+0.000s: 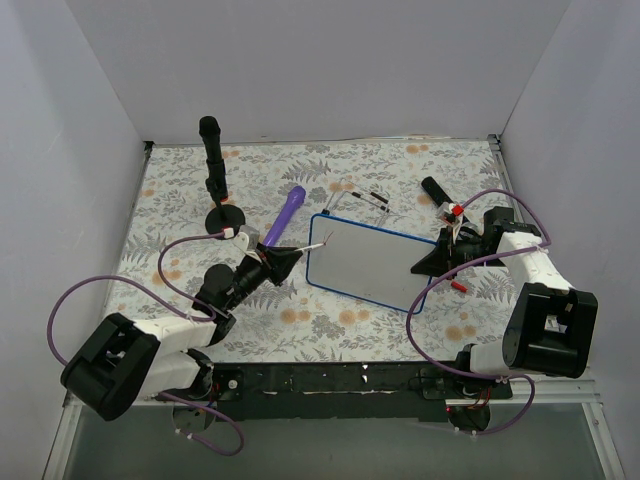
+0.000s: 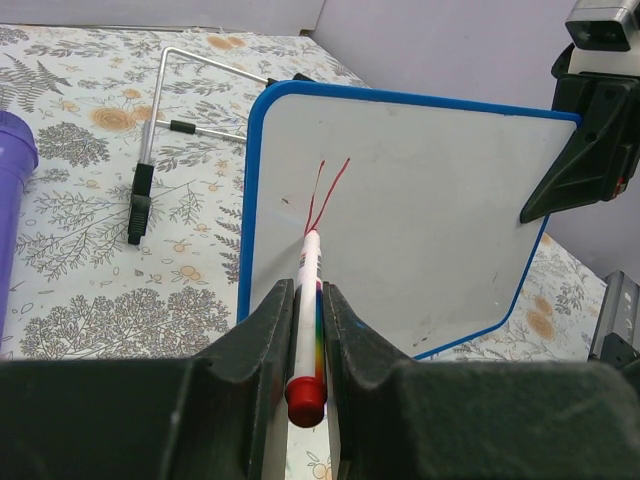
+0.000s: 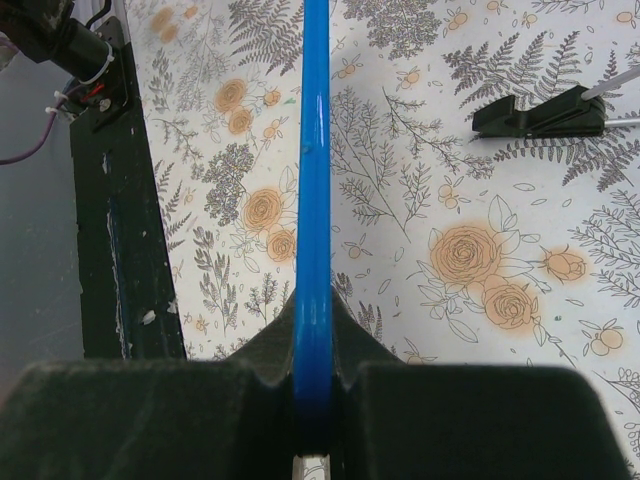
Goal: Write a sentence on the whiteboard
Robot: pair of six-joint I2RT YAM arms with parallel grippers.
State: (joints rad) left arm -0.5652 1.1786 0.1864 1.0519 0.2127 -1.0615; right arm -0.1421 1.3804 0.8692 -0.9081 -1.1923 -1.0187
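The whiteboard, white with a blue rim, stands tilted above the floral table, and it fills the middle of the left wrist view. My right gripper is shut on its right edge; in the right wrist view the blue rim runs straight between the jaws of that gripper. My left gripper is shut on a white marker with a rainbow stripe and a red end cap. The marker's tip touches the board near its left edge. The sentence is two thin red strokes meeting in a V above the tip.
A purple cylinder lies left of the board. A black post on a round base stands at the back left. A wire stand with black feet lies behind the board. A black pen-like object and a small red piece lie on the right.
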